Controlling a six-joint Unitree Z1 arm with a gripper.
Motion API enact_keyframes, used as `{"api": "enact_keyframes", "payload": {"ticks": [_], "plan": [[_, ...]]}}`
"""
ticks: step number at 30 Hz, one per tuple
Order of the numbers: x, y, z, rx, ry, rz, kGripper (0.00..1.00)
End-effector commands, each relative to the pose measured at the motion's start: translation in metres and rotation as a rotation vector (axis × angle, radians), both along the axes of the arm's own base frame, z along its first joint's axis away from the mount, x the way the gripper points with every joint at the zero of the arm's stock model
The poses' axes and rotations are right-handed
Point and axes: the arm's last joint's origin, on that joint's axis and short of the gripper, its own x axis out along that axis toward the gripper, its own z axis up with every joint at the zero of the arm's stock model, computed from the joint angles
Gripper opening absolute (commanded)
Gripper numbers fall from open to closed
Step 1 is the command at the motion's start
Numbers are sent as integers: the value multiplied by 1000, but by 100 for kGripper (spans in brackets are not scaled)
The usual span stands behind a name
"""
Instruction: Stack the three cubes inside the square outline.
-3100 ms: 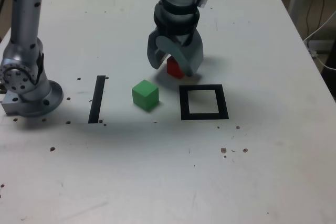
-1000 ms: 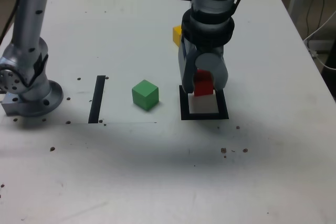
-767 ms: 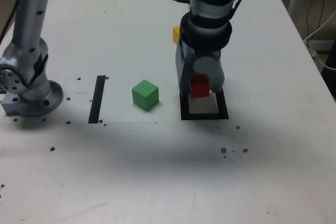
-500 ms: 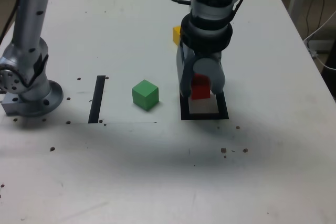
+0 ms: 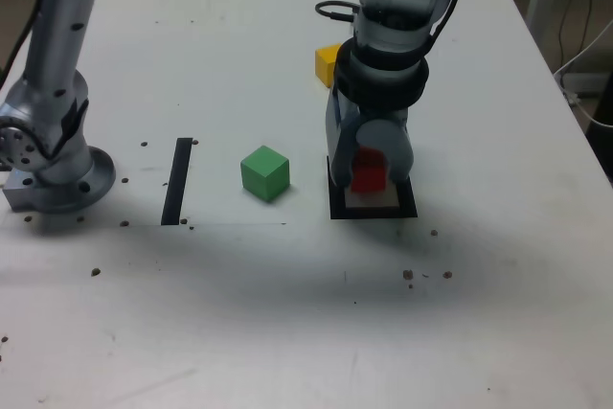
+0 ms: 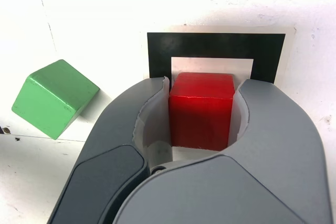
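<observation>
Much of the flat square outline of thick black tape [image 5: 337, 210] sits hidden under the grey metal claw [image 5: 368, 177] in the exterior view, with only its near edge and corners peeking out; the wrist view shows its far side and white centre [image 6: 215, 51]. The small matte yellow cube [image 5: 328, 63] is partly masked behind the arm, just beyond the claw. Whether the red cube's base touches the table cannot be made out.

The surface is a white table [image 5: 287, 313], speckled with small dark marks, a single straight black tape strip [image 5: 177, 180] well off to the exterior view's left of the claw, beside the arm's grey base [image 5: 53, 165]. Cables hang past the table's far right edge.

And the claw itself: jaws drawn in on both sides of the small matte red cube [image 6: 201, 109], gripping it, right over the outline's white middle. The small matte green cube [image 5: 264, 172] sits near the claw, on the exterior view's left, outside the outline.
</observation>
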Motion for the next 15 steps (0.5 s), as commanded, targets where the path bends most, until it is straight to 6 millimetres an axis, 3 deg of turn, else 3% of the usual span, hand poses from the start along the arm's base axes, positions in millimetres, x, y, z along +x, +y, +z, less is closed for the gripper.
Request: {"api": "enact_keyframes", "payload": {"ticks": [1,7,9,12,15], "plan": [[0,-1,-1,-1,8,-3,33],[-2,-1,1,-4,22,-5,80],[-3,-1,2,-5,24,-7,91],[-5,0,5,-5,27,-7,99],[-6,0,8,-5,26,-9,99]]}}
